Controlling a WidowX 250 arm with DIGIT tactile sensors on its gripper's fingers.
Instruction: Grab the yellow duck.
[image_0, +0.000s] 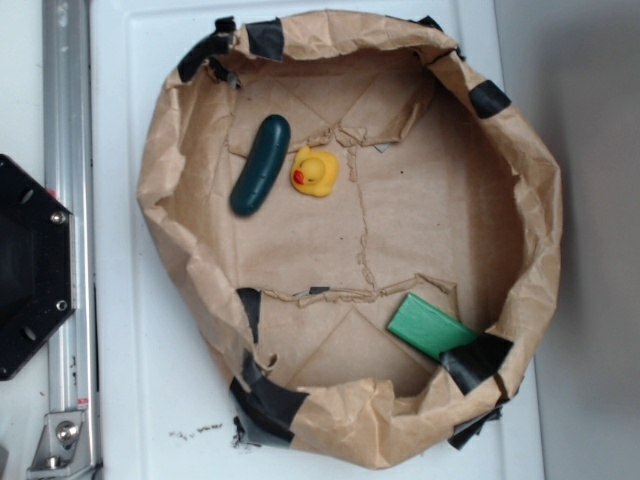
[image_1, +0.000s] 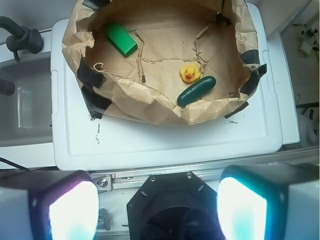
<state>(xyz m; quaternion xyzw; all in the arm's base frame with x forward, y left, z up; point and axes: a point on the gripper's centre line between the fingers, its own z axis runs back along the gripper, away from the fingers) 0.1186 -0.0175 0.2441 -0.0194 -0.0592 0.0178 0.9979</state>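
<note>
Paper-lined bin (image_0: 540, 200) with yellow duck (image_0: 315, 172); gripper (image_1: 157, 207) wrist-view only.

Yellow duck (image_0: 315, 171) bright yellow, orange-red beak. Cucumber-shaped toy (image_0: 260, 165) dark green. Flat block (image_0: 430, 325) bright green. Paper bin (image_0: 520, 200) plain tan-brown, crumpled, black tape patches (image_0: 476, 360) on rim. Desk (image_0: 130, 330) white with small dark specks. Rail (image_0: 68, 200) silver-grey. Robot base (image_0: 30, 265) black. Tool (image_1: 157, 210) pads (image_1: 72, 210) glow white-cyan, pinkish tint on one.
</note>
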